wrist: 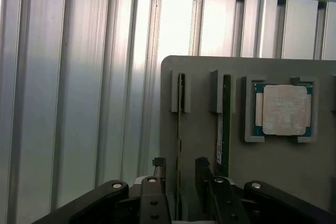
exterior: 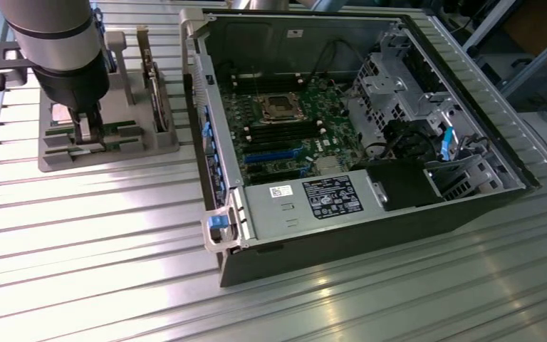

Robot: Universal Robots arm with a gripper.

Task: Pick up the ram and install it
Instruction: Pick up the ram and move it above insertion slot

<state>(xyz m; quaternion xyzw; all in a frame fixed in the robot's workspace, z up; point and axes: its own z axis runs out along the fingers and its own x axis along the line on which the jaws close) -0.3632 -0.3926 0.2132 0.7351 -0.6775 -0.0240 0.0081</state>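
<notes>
We see the arm's black fingers spread wide on either side of a long thin green ram stick, standing on edge in the slot nearest the edge of a grey slotted holder on the ribbed aluminium surface.

Bright glare on table, shadowed computer case

— Can you read anything from up there?
— No word or number comes clear to me. The black label on the power supply carries white print, too fine to read. The white sticker beside it is illegible too.
— And at your wrist?
— One ram stick has a small white label, and the CPU chip shows faint marks. I can read neither.
</notes>
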